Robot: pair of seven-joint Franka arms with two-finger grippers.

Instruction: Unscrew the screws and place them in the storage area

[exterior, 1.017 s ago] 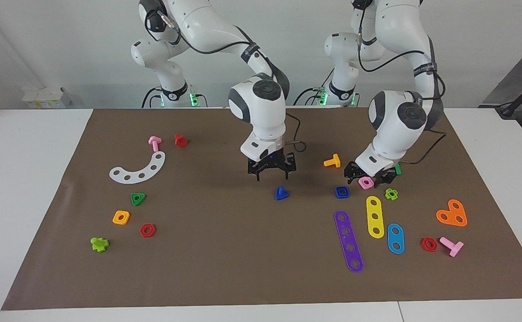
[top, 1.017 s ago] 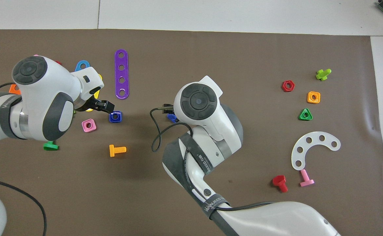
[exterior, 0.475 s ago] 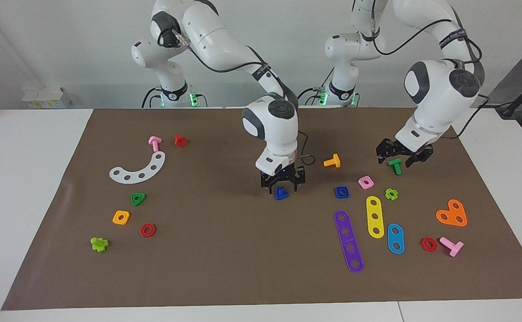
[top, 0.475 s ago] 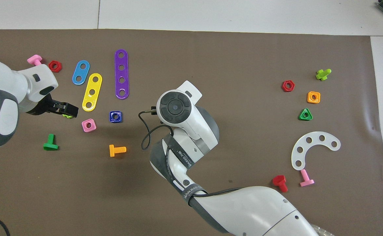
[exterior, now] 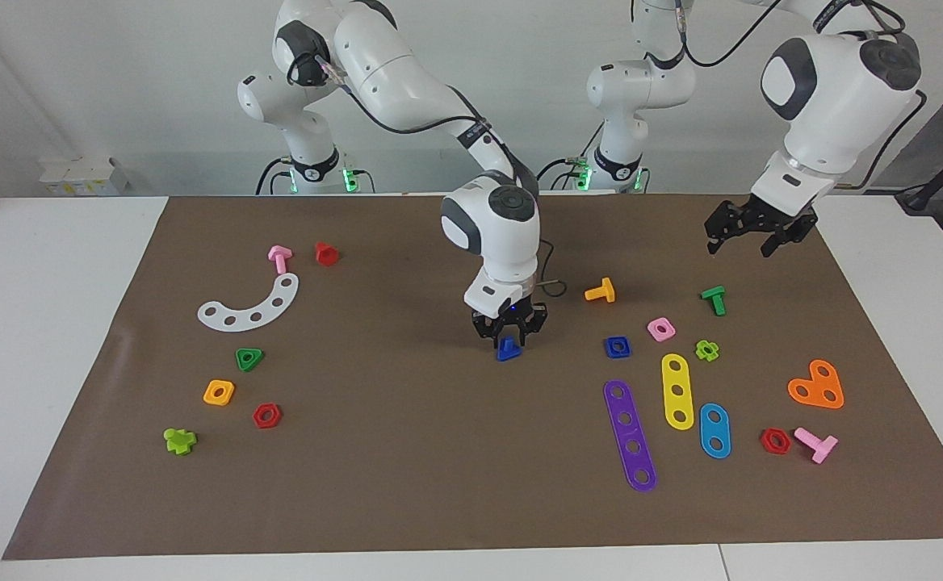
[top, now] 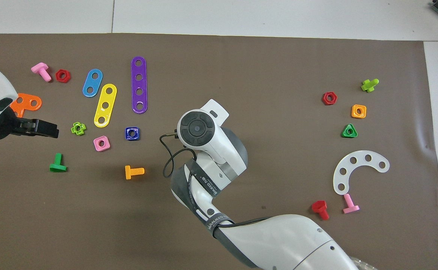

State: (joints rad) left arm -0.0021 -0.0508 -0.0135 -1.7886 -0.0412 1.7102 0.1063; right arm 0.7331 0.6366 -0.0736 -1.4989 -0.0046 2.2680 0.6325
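The blue bolt (exterior: pixel 508 349) with a triangular head lies on the brown mat near the middle. My right gripper (exterior: pixel 509 339) is down on it, fingers still closing in around it. In the overhead view the right wrist (top: pixel 196 128) hides the bolt. The storage area (exterior: pixel 314 359) is bare mat beside the white curved strip (exterior: pixel 249 307), green triangle nut (exterior: pixel 249 358), orange square nut (exterior: pixel 219 392) and red hexagon nut (exterior: pixel 266 415). My left gripper (exterior: pixel 738 246) hangs open and empty in the air over the mat's corner at the left arm's end.
A blue square nut (exterior: pixel 617 346), pink square nut (exterior: pixel 660 328), orange bolt (exterior: pixel 601 290) and green bolt (exterior: pixel 714 299) lie toward the left arm's end. Purple (exterior: pixel 630 436), yellow (exterior: pixel 677 390) and blue (exterior: pixel 714 430) strips lie farther from the robots.
My right gripper has moved over the blue bolt, come down on it and narrowed its fingers. My left gripper has risen from the pink nut and drawn back toward its own end.
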